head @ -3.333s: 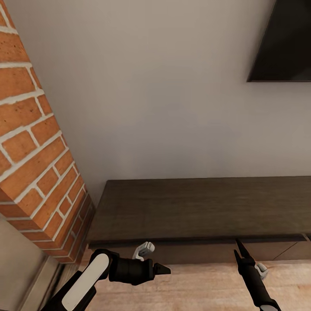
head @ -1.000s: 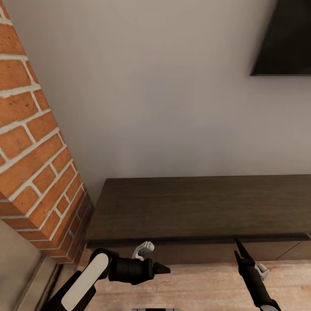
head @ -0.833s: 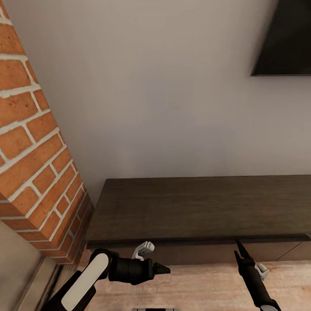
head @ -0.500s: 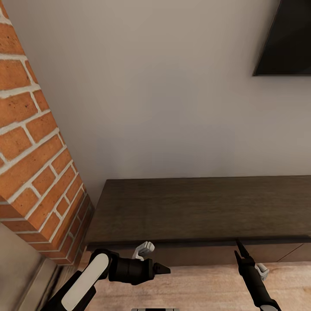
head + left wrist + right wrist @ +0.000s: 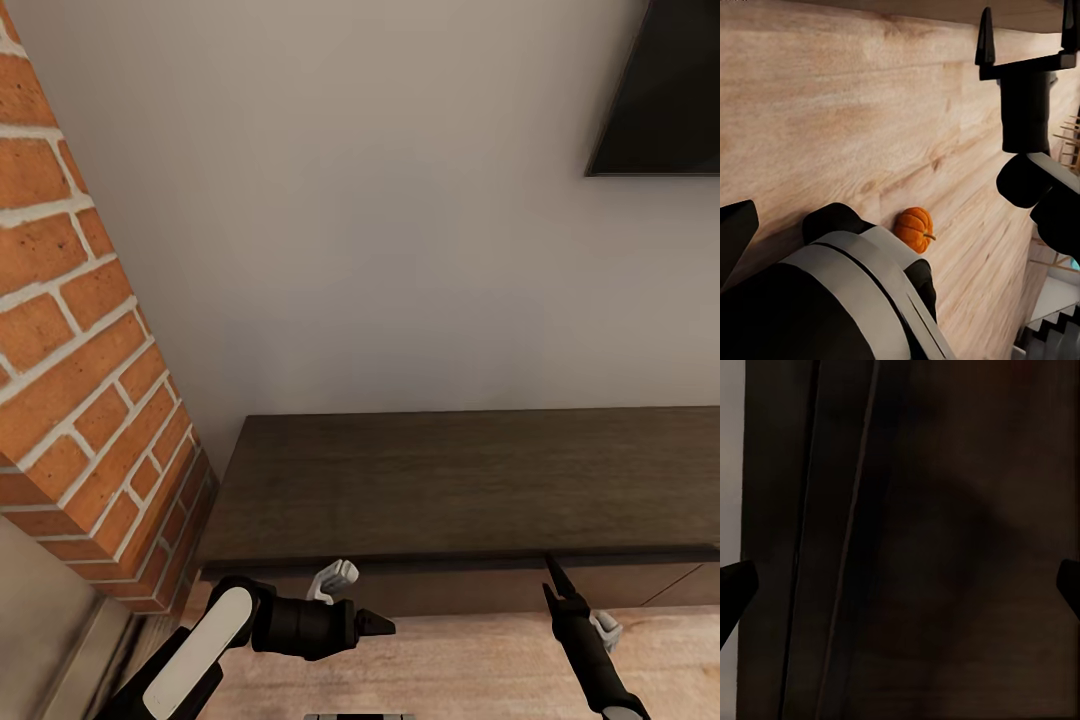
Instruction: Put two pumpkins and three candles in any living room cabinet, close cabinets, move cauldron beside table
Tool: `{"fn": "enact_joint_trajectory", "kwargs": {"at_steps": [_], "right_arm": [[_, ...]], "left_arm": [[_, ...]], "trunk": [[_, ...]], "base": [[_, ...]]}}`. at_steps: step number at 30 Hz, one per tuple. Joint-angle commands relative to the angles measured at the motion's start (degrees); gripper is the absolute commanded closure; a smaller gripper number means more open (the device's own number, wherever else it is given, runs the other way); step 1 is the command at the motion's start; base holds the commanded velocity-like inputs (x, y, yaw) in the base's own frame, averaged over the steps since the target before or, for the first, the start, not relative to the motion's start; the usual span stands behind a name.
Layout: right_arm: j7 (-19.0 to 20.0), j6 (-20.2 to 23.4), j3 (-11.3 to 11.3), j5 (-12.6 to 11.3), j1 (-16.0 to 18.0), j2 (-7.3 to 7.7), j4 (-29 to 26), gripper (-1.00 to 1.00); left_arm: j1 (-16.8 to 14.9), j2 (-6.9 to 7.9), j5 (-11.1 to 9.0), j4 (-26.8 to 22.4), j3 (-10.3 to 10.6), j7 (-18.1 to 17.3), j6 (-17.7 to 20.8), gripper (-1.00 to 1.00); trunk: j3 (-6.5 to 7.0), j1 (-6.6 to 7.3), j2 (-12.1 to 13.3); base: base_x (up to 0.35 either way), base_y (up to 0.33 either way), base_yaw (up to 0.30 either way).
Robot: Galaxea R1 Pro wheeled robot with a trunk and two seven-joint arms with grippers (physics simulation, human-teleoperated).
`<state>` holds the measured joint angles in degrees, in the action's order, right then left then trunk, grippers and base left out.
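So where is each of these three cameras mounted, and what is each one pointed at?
Head view: on the robot's head, facing the wall, brick fireplace, TV and cabinet; both arms show, left claw and right claw.
Left wrist view: on the left arm, looking at the plank floor with a pumpkin; the other arm's open claw shows.
Right wrist view: on the right arm, close against the dark cabinet front; its fingertips show at the edges.
Shared: the cabinet, in head and right wrist views.
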<state>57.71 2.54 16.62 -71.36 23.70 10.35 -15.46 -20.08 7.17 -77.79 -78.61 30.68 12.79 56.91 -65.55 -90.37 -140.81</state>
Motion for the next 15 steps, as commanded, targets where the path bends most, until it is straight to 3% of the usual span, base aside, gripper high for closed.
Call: {"fn": "enact_joint_trajectory", "kwargs": {"at_steps": [1,15], "right_arm": [[0.1,0.3,-0.2,-0.5,0.0,0.02,0.1,-1.00],[0.9,0.7,-0.2,-0.5,0.0,0.02,-0.6,-1.00]], "left_arm": [[0.0,0.06,-0.6,-0.1,0.1,0.6,0.0,-1.00],[0.0,0.04,-0.5,-0.2,0.0,0.6,0.0,-1.00]], "trunk": [[-0.05,0.01,0.0],[-0.05,0.01,0.0]], "base": [[0.000,0.000,0.000],[0.000,0.000,0.000]]}}
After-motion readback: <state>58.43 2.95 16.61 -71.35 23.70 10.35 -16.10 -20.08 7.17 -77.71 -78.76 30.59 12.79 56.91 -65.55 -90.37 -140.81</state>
